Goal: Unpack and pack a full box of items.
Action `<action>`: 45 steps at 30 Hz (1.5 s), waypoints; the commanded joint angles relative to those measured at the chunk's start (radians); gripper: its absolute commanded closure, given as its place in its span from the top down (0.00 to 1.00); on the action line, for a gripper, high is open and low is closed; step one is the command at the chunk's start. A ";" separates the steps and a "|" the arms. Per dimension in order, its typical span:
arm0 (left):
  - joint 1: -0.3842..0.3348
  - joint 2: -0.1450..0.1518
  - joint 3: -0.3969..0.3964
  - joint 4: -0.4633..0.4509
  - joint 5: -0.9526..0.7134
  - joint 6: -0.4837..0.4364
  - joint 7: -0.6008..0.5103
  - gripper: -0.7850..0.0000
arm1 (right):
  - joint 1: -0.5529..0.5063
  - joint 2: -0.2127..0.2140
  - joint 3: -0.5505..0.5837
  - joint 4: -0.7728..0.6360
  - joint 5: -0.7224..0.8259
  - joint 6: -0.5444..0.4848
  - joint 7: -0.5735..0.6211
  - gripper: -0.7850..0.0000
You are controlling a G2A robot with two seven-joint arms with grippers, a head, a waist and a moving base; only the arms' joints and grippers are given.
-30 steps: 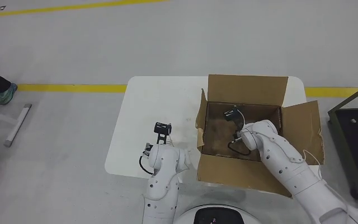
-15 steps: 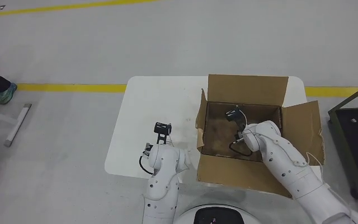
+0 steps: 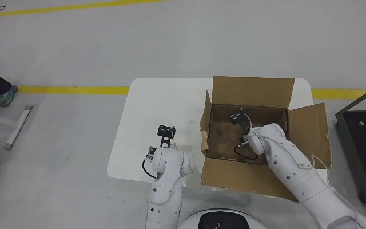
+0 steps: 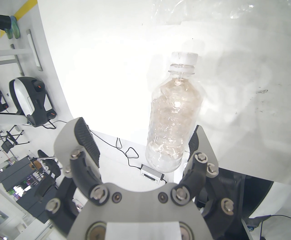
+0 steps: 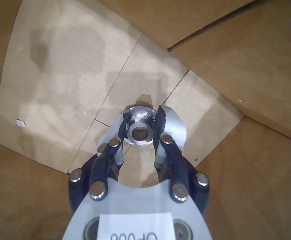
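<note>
A clear plastic bottle (image 4: 175,118) with a white cap lies on the white table (image 3: 154,109). My left gripper (image 4: 139,127) is open around its base, and the bottle rests close to one finger. In the top view the left gripper (image 3: 166,133) hangs over the table's near left part. My right gripper (image 5: 142,118) is down inside the open cardboard box (image 3: 251,91), closing around a small round metal flange (image 5: 139,134) just above the box floor (image 5: 68,79). From above, the right gripper (image 3: 240,119) sits mid-box.
The box's flaps (image 3: 311,129) are spread open at the table's right side. A crumpled clear plastic sheet (image 4: 193,11) lies on the table beyond the bottle. A dark cart (image 3: 354,123) stands off the table's right edge.
The right gripper has edged very slightly rightward inside the box. The left arm has not moved.
</note>
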 commanded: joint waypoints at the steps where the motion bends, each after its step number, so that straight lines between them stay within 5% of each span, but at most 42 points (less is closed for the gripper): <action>1: 0.000 0.000 0.000 0.000 0.000 0.000 0.000 1.00 | 0.002 -0.001 0.000 0.004 0.000 0.001 0.000 0.15; 2: 0.000 0.000 0.000 0.000 0.000 0.000 0.000 1.00 | 0.003 -0.002 0.000 0.006 -0.001 0.002 -0.001 0.00; 13: 0.000 0.000 0.000 0.000 0.000 0.000 0.000 1.00 | -0.033 0.009 0.060 -0.121 0.006 -0.015 0.004 0.00; 23: 0.000 0.000 0.000 0.000 0.000 0.000 0.000 1.00 | -0.184 0.048 0.233 -0.526 0.005 -0.089 0.055 0.00; 45: 0.000 0.000 0.000 0.000 0.000 0.000 0.000 1.00 | -0.210 0.052 0.252 -0.548 0.006 -0.099 0.022 0.00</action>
